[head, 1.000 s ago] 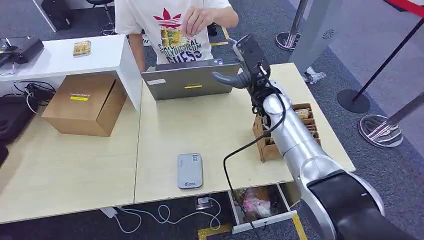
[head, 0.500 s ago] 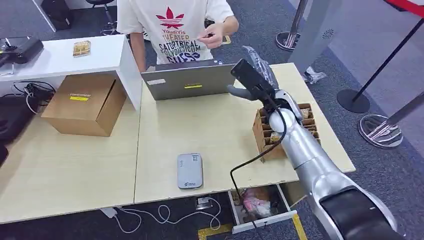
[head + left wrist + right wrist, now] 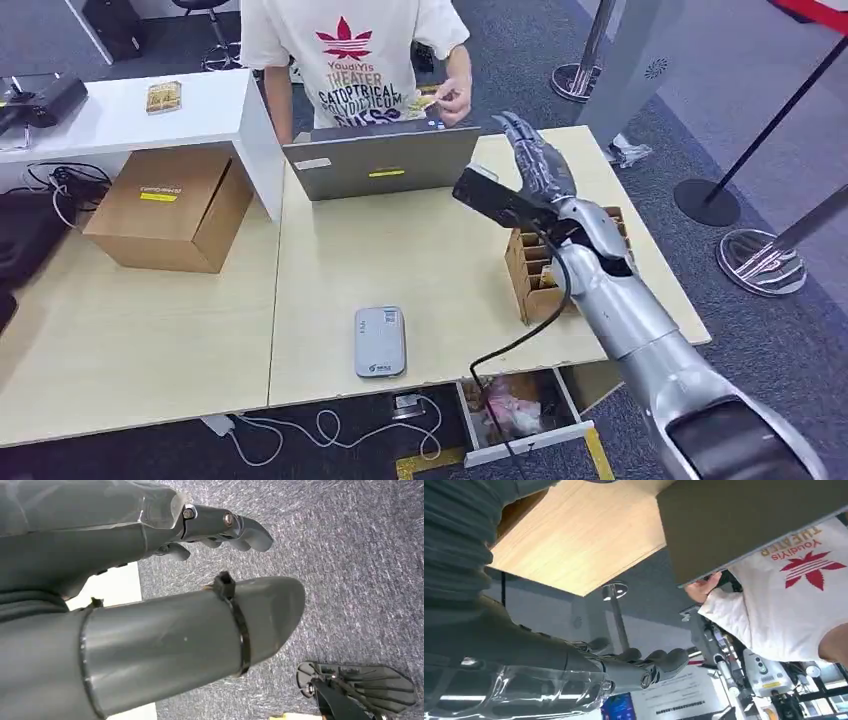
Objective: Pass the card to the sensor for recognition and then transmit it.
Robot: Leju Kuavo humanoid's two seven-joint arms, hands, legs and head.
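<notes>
Card [image 3: 424, 100] now in person's hand [image 3: 455, 97] past table's far edge; my right hand [image 3: 537, 160] lowered, fingers spread, empty. Handover done, I judge.

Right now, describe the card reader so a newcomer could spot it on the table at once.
Start at the light wooden table in the head view, with the grey laptop at its far edge. Come straight toward the near edge from the laptop: the card reader lies flat there, alone. It is a small grey rounded-corner slab, unlike the brown cardboard box at left and the slotted card holder at right.
</notes>
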